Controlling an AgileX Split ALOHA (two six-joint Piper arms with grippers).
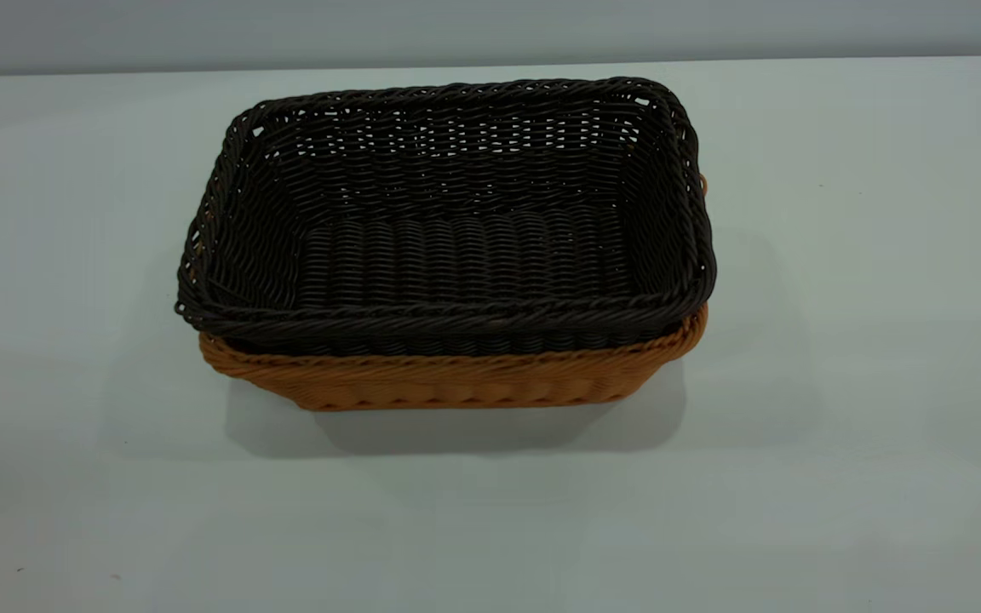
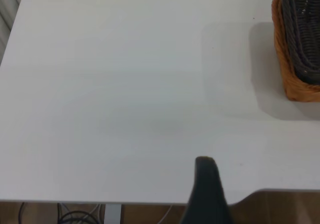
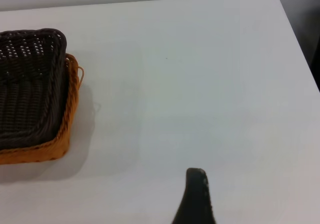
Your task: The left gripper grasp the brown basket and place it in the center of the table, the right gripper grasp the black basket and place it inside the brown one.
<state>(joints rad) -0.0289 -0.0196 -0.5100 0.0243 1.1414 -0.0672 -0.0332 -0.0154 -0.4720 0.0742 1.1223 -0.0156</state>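
Black basket (image 1: 456,247): nested inside the brown basket (image 1: 456,383), mid-desk (image 1: 840,340), rim riding above it.
Brown basket: mostly hidden; only front wall and rim show.
Left claw (image 2: 206,184): one finger visible, opening unclear.
Right claw (image 3: 196,194): likewise.

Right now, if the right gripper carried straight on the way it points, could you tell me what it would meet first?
Probably only bare table. One finger of the right gripper shows, aimed at open tabletop; the black basket, nested in the brown basket, sits off to one side.

Pale grey wall (image 1: 490,30) behind; wood-tone floor (image 2: 285,206), cables (image 2: 75,216) below edge.
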